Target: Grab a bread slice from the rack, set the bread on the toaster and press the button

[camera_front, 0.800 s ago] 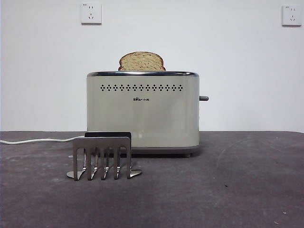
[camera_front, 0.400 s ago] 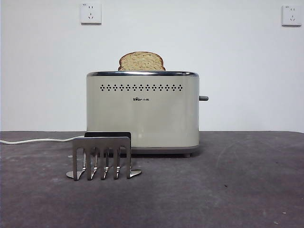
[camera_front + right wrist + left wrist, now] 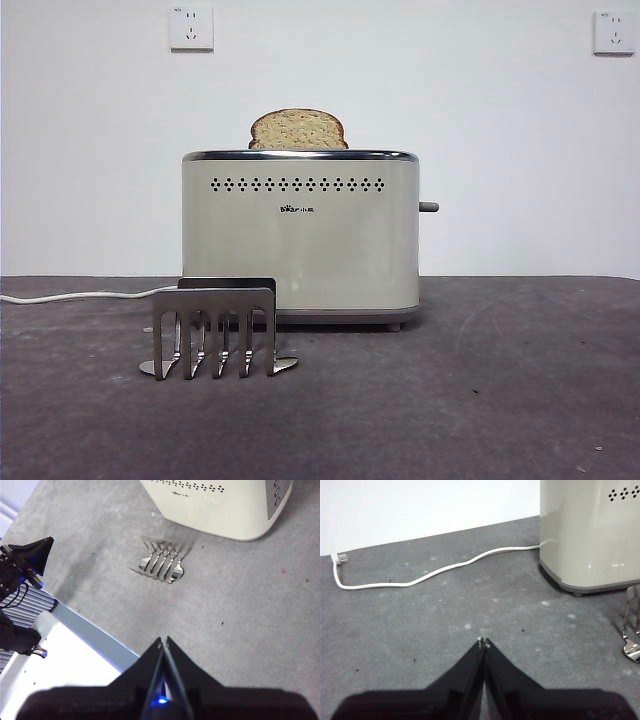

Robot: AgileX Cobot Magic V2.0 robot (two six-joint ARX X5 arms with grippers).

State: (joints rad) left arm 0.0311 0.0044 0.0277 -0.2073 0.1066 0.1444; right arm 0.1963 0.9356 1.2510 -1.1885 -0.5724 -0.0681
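The slice of bread [image 3: 298, 130] stands in the toaster [image 3: 300, 235], only its domed top showing above the chrome rim. The grey button [image 3: 429, 207] sticks out from the toaster's right narrow side. The steel rack [image 3: 215, 330] stands with no bread in it in front of the toaster's left half; it also shows in the right wrist view [image 3: 161, 561]. My left gripper [image 3: 483, 642] is shut and holds nothing, low over the table to the left of the toaster [image 3: 590, 530]. My right gripper [image 3: 163, 640] is shut and holds nothing, high above the table's front edge.
The toaster's white cord [image 3: 80, 296] runs left across the dark grey table; its plug [image 3: 340, 558] lies loose near the wall. Two white wall sockets [image 3: 191, 28] sit high on the wall. The other arm [image 3: 25, 560] shows in the right wrist view.
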